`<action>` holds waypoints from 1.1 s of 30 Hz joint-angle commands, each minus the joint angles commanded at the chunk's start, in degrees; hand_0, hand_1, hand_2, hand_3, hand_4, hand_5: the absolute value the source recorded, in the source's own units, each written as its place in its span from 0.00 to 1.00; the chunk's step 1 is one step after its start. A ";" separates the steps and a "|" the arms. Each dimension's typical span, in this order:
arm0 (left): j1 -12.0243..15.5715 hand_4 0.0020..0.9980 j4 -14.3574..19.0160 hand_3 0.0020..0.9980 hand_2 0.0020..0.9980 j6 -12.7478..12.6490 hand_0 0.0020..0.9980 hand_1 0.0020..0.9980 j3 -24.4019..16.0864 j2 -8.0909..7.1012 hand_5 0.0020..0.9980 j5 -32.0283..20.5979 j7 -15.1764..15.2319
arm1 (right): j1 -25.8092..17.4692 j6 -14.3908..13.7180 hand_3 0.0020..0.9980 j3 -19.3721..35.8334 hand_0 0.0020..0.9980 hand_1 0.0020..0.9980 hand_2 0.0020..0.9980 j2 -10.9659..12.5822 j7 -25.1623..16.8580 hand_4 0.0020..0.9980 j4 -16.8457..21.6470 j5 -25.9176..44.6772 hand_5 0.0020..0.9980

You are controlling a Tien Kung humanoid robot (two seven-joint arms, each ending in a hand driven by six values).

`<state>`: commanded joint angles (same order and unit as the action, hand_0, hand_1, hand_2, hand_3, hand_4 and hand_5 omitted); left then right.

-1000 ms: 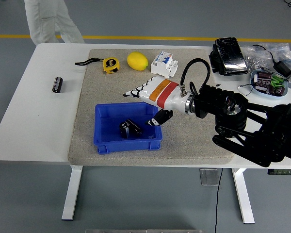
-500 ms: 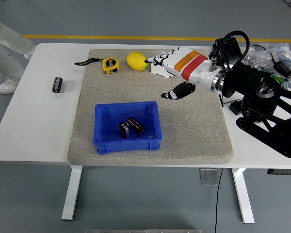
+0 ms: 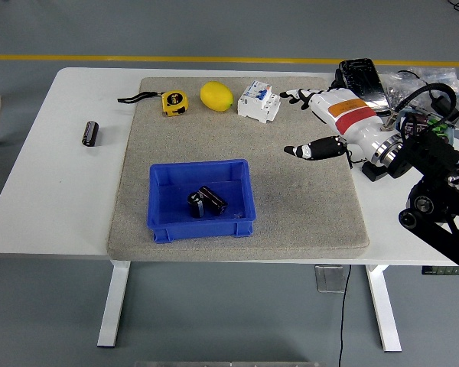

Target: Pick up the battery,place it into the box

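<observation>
Right robot hand hovers over the surface's far-right part, above the grey mat's right edge; fingers spread, thumb out, holding nothing. It's near the white circuit breaker, not touching. Left robot hand not visible.

Blue box sits on the mat's near-left part, w/ two black batteries inside, lying against each other at box centre. A third battery, black cylinder, lies on bare surface toward the left edge, off the mat, well apart from box.

Along mat's far edge, left to right: yellow tape measure w/ black strap, lemon, breaker. Far-right corner of surface: black device, clear bags and cables, small tray of parts, partly hidden by the arm.
</observation>
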<state>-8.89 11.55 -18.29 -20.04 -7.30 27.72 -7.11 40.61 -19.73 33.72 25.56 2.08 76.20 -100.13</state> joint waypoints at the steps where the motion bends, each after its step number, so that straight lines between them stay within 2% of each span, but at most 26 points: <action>1: -0.04 0.63 0.01 0.61 0.77 0.02 0.74 0.72 0.05 0.04 0.47 0.02 0.03 | -1.18 -1.59 0.88 0.78 0.66 0.69 0.79 -0.25 -0.41 0.94 0.13 1.37 0.45; 2: -0.07 0.63 0.00 0.61 0.77 0.03 0.74 0.72 0.03 0.07 0.47 0.07 0.03 | -1.96 -2.65 0.88 1.34 0.66 0.69 0.79 -0.45 -0.78 0.94 0.16 2.45 0.45; 3: -0.14 0.63 0.01 0.61 0.77 0.05 0.74 0.72 0.02 0.13 0.47 0.14 0.05 | -3.27 -4.07 0.88 2.54 0.74 0.73 0.80 -0.95 -2.05 1.00 0.09 4.50 0.59; 7: -0.34 0.63 0.09 0.61 0.77 0.16 0.74 0.72 0.43 0.23 0.47 -0.04 0.21 | -7.23 -7.35 0.88 6.05 0.74 0.73 0.80 -2.81 -7.22 1.00 -0.14 12.84 0.59; 9: -0.47 0.63 0.15 0.61 0.77 0.19 0.74 0.72 0.65 0.24 0.47 -0.04 0.27 | -9.09 -7.66 0.85 7.80 0.76 0.76 0.81 -3.82 -9.26 1.00 -0.20 17.10 0.61; 13: -0.53 0.63 0.04 0.61 0.77 0.08 0.74 0.72 1.05 0.29 0.47 -0.60 0.66 | -13.34 -7.14 0.85 11.94 0.76 0.76 0.81 -6.56 -12.02 1.00 -0.43 24.19 0.61; 18: -0.61 0.63 0.07 0.61 0.77 0.15 0.74 0.72 0.86 0.22 0.47 -0.20 0.65 | -17.15 -6.19 0.82 16.54 0.75 0.76 0.81 -9.43 -13.47 1.00 -1.59 23.97 0.62; 23: -0.56 0.63 0.10 0.61 0.77 0.28 0.74 0.73 -0.20 0.19 0.47 1.54 0.01 | -18.98 -5.87 0.80 19.69 0.76 0.76 0.80 -11.84 -14.19 1.00 -2.52 23.57 0.63; 33: -0.24 0.63 0.15 0.61 0.77 0.57 0.74 0.72 -1.28 -0.26 0.47 3.29 -0.81 | -20.50 -5.44 0.79 22.01 0.75 0.75 0.79 -13.68 -13.61 1.00 -2.16 21.96 0.63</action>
<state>-9.13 11.69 -17.72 -21.32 -7.57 31.02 -7.92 20.11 -25.16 55.73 11.88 -11.53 74.04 -78.18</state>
